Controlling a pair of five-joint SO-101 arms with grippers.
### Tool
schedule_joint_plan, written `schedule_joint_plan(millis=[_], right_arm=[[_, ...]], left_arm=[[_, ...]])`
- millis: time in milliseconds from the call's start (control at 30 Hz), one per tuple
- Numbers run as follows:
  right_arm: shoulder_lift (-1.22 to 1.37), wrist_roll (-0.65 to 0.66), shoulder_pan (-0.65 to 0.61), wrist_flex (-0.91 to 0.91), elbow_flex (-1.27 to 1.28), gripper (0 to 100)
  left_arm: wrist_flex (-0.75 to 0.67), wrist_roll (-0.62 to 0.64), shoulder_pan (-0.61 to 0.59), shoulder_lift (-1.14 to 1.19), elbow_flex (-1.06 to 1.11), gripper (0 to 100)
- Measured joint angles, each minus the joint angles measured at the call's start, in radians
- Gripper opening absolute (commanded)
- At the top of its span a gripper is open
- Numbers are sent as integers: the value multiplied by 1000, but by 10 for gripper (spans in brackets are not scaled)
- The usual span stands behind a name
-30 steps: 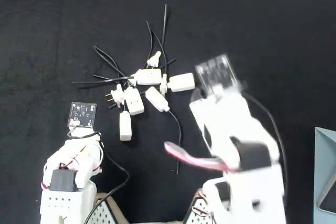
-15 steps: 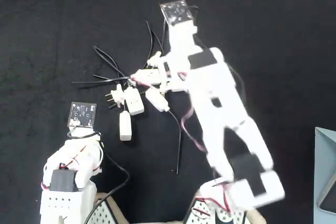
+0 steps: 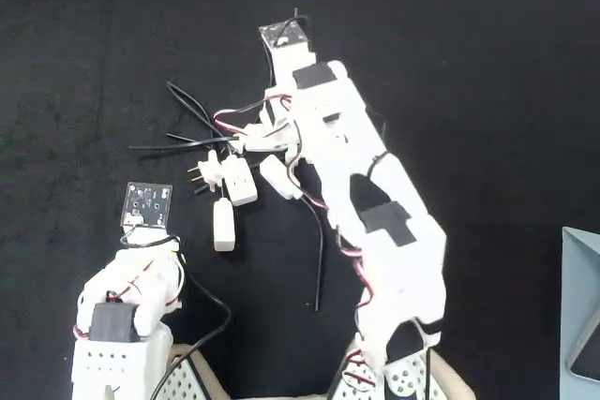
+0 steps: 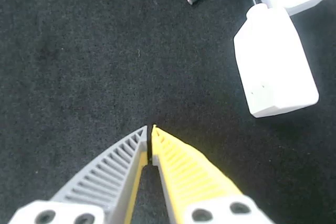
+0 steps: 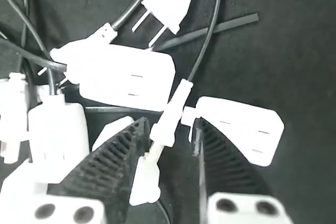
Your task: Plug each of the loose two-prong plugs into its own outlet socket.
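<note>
Black cloth covers the counter, and a knot of white plugs, sockets and black cords lies on it. One slim plug sits between the right fingers, which are partly open to either side of it. Whether either finger touches it cannot be told. Just outside one fingertip lies a flat socket, its near end right beside the slim plug.

Just past the fingertips lies a wide socket with two slots facing up. Beyond that is a loose plug, its two bare prongs pointing back toward the wide socket without entering it. On the outer side of the other finger lies a white block.

From above, the right arm stretches out over the middle of the knot. Off to its side, a pronged plug rests just beside an upright socket.

The left arm is folded at the near edge of the counter. The left fingers are pressed together tip to tip, pinching nothing, above bare cloth. A lone socket lies flat ahead of those tips and off to one side, apart from them.
</note>
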Motion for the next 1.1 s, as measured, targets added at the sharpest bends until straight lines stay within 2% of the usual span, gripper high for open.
schedule_joint_plan(millis=[300, 467, 667, 767, 967, 1100], right_arm=[[118, 0, 0, 3, -72, 146], [146, 0, -5, 37, -84, 18], [157, 0, 0, 101, -84, 11], [158, 0, 0, 166, -106, 11], [160, 0, 0, 423, -313, 11], [143, 2, 0, 460, -387, 11]], left_arm=[[0, 0, 0, 0, 0, 30], [0, 0, 0, 0, 0, 30], [0, 0, 0, 0, 0, 30], [0, 0, 0, 0, 0, 30], [0, 0, 0, 0, 0, 30], [0, 0, 0, 0, 0, 30]])
